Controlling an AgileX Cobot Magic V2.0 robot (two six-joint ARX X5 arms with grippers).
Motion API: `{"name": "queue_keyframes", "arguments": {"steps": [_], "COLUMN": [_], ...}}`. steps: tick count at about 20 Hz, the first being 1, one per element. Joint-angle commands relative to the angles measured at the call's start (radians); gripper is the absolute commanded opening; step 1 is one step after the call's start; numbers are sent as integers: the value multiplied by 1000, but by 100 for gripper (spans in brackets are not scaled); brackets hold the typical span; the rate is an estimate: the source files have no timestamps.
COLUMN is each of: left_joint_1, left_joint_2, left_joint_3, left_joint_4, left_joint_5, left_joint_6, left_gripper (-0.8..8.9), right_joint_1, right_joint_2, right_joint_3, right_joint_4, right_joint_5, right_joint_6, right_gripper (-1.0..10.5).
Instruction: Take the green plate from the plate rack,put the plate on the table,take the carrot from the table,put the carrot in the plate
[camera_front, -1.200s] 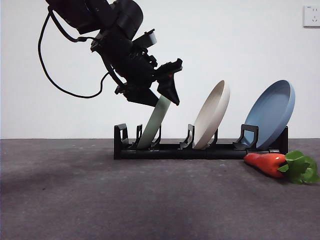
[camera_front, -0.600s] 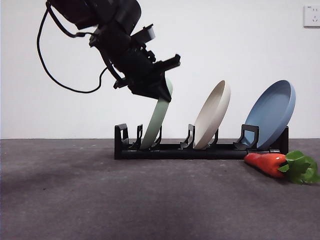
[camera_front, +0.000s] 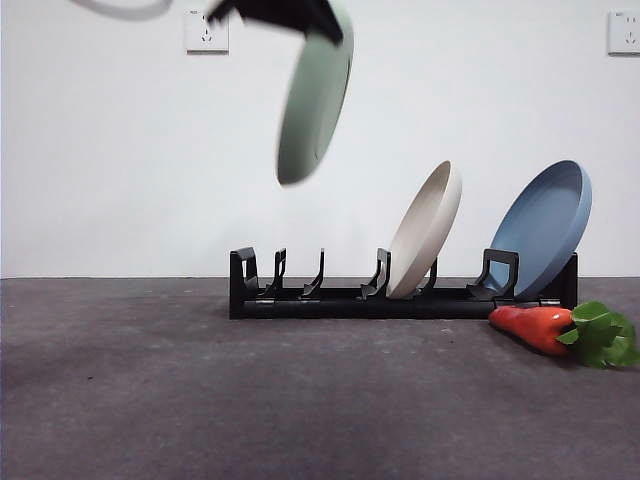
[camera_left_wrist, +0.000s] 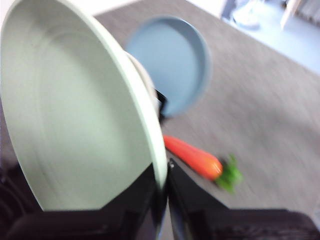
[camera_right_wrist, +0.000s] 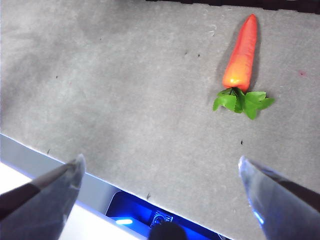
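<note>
One green plate (camera_front: 314, 98) hangs at the upper middle of the frame, clear above the plate rack (camera_front: 400, 297), pinched at its rim by the left end effector (camera_left_wrist: 163, 192). Lower it slowly, flat, onto bare desk (camera_front: 150, 400). The right end effector (camera_right_wrist: 160, 175) waits wide.

At the top of the front view, the left gripper (camera_front: 300, 14) is mostly cut off by the frame edge, and the green plate (camera_front: 314, 97) below it is motion-blurred. In the left wrist view, the blue plate (camera_left_wrist: 175, 65) and carrot (camera_left_wrist: 196, 161) are smeared; the plate rack (camera_left_wrist: 160, 102) is almost entirely hidden behind the green plate.
</note>
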Motion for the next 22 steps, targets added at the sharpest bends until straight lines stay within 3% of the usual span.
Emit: {"name": "queue_keyframes", "arguments": {"steps": [1, 3, 5, 10, 15, 22], "left_joint_1": [-102, -212, -292, -444, -489, -500], "left_joint_2": [-85, -104, -100, -96, -42, 177], "left_joint_3": [2, 2, -14, -291, -544, -550], "left_joint_4": [-173, -304, -378, -237, 36, 147], "left_joint_5": [-129, -336, -445, -698, -728, -747], "left_joint_6": [144, 185, 200, 204, 310, 387], "left_gripper": [-6, -6, -6, -6, -6, -6], "right_joint_1": [-2, -2, -2, -2, -2, -2], "right_joint_2": [0, 0, 0, 0, 0, 0], "right_joint_3": [3, 3, 3, 3, 3, 3], "right_joint_4": [6, 6, 6, 6, 8, 9], "right_joint_5": [-2, -2, -2, -3, -3, -7], "right_joint_6": [-1, -1, 0, 3, 7, 7], "right_gripper": [689, 689, 689, 689, 689, 689]}}
